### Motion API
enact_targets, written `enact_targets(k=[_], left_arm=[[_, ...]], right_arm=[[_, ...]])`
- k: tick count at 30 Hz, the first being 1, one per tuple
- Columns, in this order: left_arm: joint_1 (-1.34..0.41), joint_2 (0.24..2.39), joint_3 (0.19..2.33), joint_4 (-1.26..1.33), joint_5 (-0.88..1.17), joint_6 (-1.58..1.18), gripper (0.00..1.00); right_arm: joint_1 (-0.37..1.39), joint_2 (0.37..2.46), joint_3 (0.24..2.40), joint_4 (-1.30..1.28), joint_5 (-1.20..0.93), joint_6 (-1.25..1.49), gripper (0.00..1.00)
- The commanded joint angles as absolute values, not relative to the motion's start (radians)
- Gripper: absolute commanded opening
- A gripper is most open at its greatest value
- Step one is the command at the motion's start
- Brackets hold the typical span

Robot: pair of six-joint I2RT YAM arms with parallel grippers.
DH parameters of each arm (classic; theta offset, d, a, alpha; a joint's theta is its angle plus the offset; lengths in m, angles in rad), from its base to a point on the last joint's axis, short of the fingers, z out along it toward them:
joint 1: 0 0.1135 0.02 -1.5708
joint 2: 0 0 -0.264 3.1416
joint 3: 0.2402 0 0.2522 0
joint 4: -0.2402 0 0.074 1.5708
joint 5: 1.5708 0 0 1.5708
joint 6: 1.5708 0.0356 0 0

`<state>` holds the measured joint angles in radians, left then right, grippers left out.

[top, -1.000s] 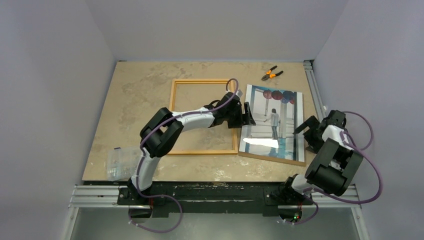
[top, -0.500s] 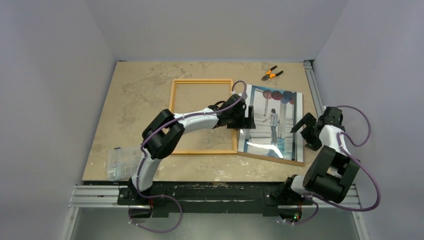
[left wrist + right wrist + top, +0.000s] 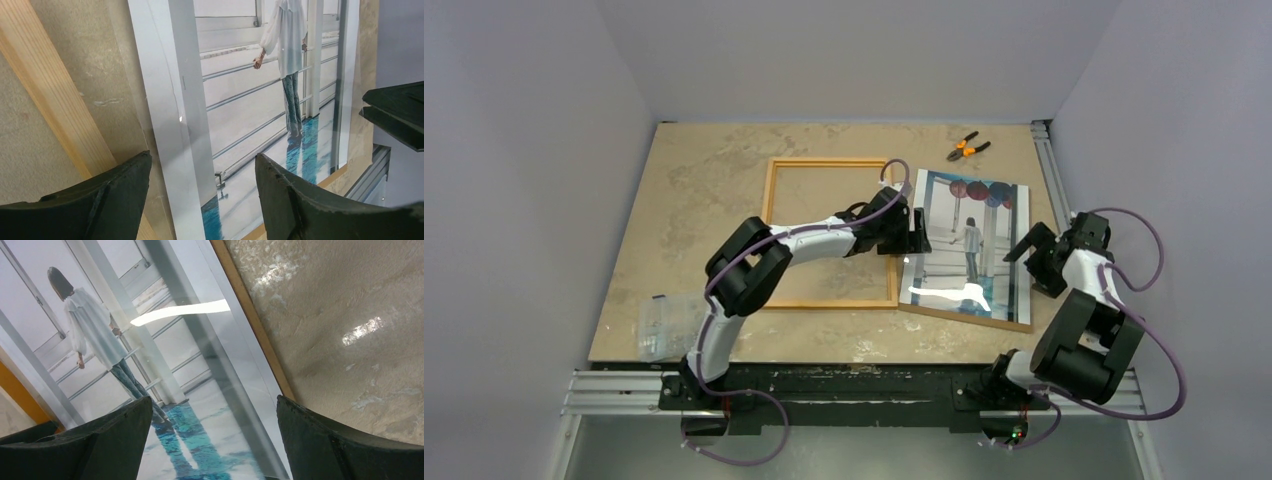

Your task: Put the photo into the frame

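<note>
The photo [image 3: 972,245], a glossy print of a person on pale steps, lies right of centre on a brown backing board [image 3: 969,316]. Left of it lies the frame [image 3: 828,162], flat on the table and showing pale wood. My left gripper [image 3: 915,234] hovers open over the photo's left edge. In the left wrist view the gripper [image 3: 202,167] straddles that edge of the photo [image 3: 240,100], beside the frame's wooden strip [image 3: 45,85]. My right gripper [image 3: 1026,250] is open at the photo's right edge. In the right wrist view the gripper [image 3: 215,407] spans the photo [image 3: 125,315] and the board's rim [image 3: 250,315].
Orange-handled pliers [image 3: 967,148] lie at the back right. A clear plastic box [image 3: 661,325] rests near the front left edge. A metal rail [image 3: 1049,170] runs along the table's right side, close to my right arm. Grey walls enclose the table.
The right arm has barely moved and kept its gripper at the photo's right edge. The left gripper has stayed at the left edge. The glare on the photo has shifted.
</note>
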<state>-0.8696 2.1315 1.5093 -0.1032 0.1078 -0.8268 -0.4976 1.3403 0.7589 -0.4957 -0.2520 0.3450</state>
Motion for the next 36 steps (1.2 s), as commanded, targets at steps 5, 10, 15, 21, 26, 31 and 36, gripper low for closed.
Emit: enact_targets(k=[5, 10, 15, 21, 26, 31, 36], left_arm=[[-0.877, 1.961, 1.438, 0.105, 0.223, -0.885, 0.72], [-0.873, 1.907, 1.433, 0.084, 0.215, -0.882, 0.72], [-0.871, 1.878, 1.433, 0.017, 0.195, -0.876, 0.71], [-0.861, 1.816, 1.387, -0.137, 0.138, -0.874, 0.72], [-0.860, 1.718, 1.291, -0.277, 0.032, -0.858, 0.73], [-0.852, 1.634, 1.205, -0.366, -0.076, -0.844, 0.79], [-0.843, 1.655, 1.242, -0.505, -0.167, -0.794, 0.85]], right_arm=[[-0.476, 1.357, 0.765, -0.491, -0.442, 0.375, 0.90], [-0.471, 1.357, 0.767, -0.499, -0.471, 0.363, 0.90], [-0.437, 1.347, 0.758, -0.496, -0.511, 0.369, 0.90], [-0.346, 1.333, 0.729, -0.470, -0.517, 0.404, 0.90], [-0.303, 1.297, 0.691, -0.455, -0.527, 0.426, 0.90], [-0.243, 1.264, 0.640, -0.432, -0.537, 0.443, 0.90], [-0.217, 1.263, 0.642, -0.456, -0.496, 0.415, 0.90]])
